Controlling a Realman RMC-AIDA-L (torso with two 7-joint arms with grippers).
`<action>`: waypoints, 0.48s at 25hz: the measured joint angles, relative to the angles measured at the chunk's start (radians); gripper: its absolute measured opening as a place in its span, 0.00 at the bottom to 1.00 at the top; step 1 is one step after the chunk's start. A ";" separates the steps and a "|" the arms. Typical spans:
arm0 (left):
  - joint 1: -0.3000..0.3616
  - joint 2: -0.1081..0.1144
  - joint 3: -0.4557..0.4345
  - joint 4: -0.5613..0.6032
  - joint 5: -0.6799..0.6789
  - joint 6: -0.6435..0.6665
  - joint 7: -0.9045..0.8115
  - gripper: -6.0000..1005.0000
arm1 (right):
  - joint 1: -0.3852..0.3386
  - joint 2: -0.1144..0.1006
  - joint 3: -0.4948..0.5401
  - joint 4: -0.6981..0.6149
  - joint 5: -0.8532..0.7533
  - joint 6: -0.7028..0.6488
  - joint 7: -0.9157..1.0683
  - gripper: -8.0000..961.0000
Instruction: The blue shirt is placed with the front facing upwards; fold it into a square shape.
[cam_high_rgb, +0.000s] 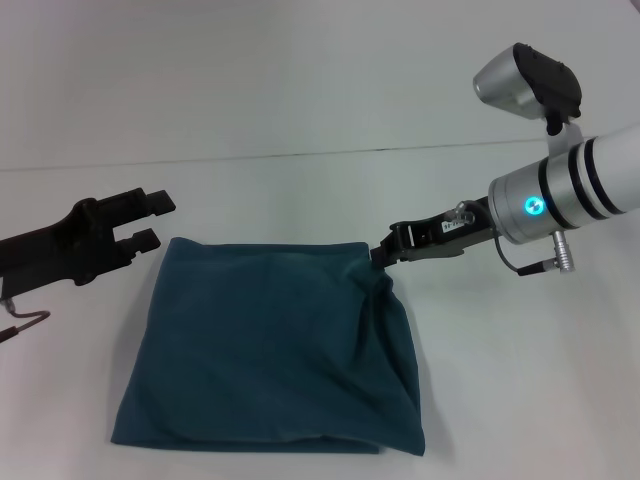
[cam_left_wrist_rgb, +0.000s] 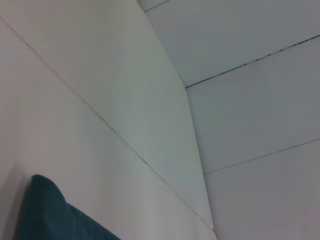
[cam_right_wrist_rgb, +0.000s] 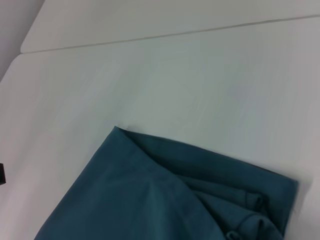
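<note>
Teal-blue cotton is what you're looking at: the blue shirt (cam_high_rgb: 270, 345) lies folded into a rough square on the white table (cam_high_rgb: 300, 190), plain side up, no lettering showing. Your right gripper (cam_high_rgb: 381, 256) is at the shirt's far right corner, fingers pressed together on a bit of fabric, and the cloth bunches into wrinkles right under it. The right wrist view shows those stacked folds at that corner (cam_right_wrist_rgb: 240, 200). Your left gripper (cam_high_rgb: 145, 220) hangs just off the far left corner, not touching the shirt, fingers spread apart with nothing between them. The left wrist view only catches one shirt corner (cam_left_wrist_rgb: 47, 215) against the table.
</note>
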 joint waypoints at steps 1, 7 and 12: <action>0.000 0.000 0.000 0.000 0.000 0.000 0.000 0.69 | 0.000 0.002 0.001 0.000 0.000 0.000 -0.004 0.05; 0.002 0.000 0.001 0.000 0.000 -0.001 0.001 0.69 | 0.001 0.003 0.003 0.000 0.012 0.001 0.013 0.05; 0.002 0.000 0.001 0.000 0.000 -0.002 0.001 0.69 | 0.002 -0.008 -0.004 0.000 0.008 0.004 0.060 0.02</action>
